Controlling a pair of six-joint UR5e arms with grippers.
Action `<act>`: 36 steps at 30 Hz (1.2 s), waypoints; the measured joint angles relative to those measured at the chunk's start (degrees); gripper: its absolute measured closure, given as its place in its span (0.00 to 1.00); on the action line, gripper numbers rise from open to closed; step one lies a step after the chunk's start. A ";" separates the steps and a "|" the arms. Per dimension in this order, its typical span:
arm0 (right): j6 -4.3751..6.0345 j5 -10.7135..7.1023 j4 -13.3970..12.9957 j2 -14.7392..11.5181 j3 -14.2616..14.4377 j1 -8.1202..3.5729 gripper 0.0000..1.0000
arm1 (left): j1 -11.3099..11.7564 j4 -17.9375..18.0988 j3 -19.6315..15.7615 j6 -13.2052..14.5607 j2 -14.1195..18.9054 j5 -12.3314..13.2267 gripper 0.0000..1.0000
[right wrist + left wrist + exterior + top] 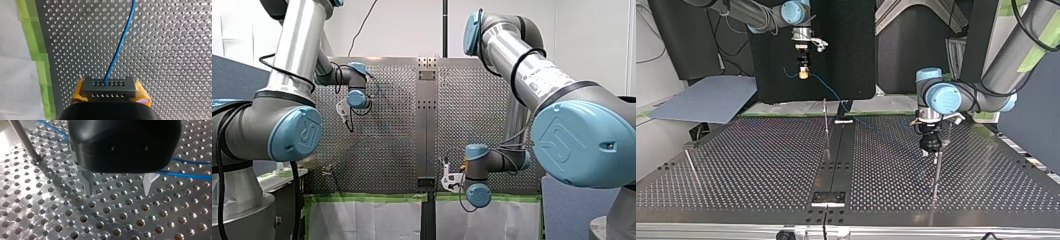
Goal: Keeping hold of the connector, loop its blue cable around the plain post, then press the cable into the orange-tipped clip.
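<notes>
My right arm's end effector [109, 93] is clamped by its yellow pads [78, 91] on the dark grey, rectangular, hole-studded connector [109, 85]. It holds the connector raised above the far edge of the perforated metal tabletop [120, 220] in the top view, probably so the thin blue cable [119, 47] hangs free to be swung round a post. My left arm's black end effector [118, 191] sits low over the tabletop with its metal fingers [87, 183] spread and empty, near a slender plain metal post [23, 141], likely placed to guide the cable passing behind it. The cable leaves a hole in the connector's face as a smooth, slightly bowed line, and I cannot make out an orange-tipped clip.
</notes>
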 joint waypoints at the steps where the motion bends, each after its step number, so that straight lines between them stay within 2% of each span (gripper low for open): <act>1: -0.30 -0.29 -0.38 0.03 0.69 -0.05 1.00 | -0.05 -0.10 -0.01 0.05 0.01 -0.05 0.00; 5: -0.43 -1.25 -1.18 0.11 2.48 -0.23 1.00 | -0.29 -0.48 -0.01 0.35 0.00 -0.34 0.00; 9: 0.77 -3.08 -2.64 0.17 3.21 -0.78 1.00 | -0.57 -1.04 -0.01 0.74 0.00 -0.75 0.00; 14: 1.89 -5.92 -3.95 0.23 3.37 -2.17 1.00 | -1.00 -1.81 0.00 1.06 0.01 -1.16 0.00; 19: 2.78 -8.73 -4.92 0.70 3.41 -4.45 1.00 | -1.28 -2.21 0.07 0.98 0.01 -1.26 0.00; 23: 3.99 -11.00 -5.70 1.06 3.40 -6.66 1.00 | -1.48 -2.31 0.08 -0.35 0.02 -0.56 0.00; 26: 4.49 -12.60 -5.83 1.15 3.38 -8.25 1.00 | -1.62 -2.43 0.10 -1.29 0.01 -0.47 0.00; 30: 4.46 -14.34 -5.75 1.18 2.99 -9.99 1.00 | -1.70 -2.52 0.11 -2.85 0.04 -0.38 0.00; 33: 3.55 -15.92 -5.36 1.22 2.57 -10.93 1.00 | -1.73 -2.83 0.12 -4.11 0.06 -0.47 0.00; 36: 2.63 -17.55 -4.68 1.25 2.07 -11.11 1.00 | -1.69 -3.11 0.13 -5.01 0.07 -0.59 0.00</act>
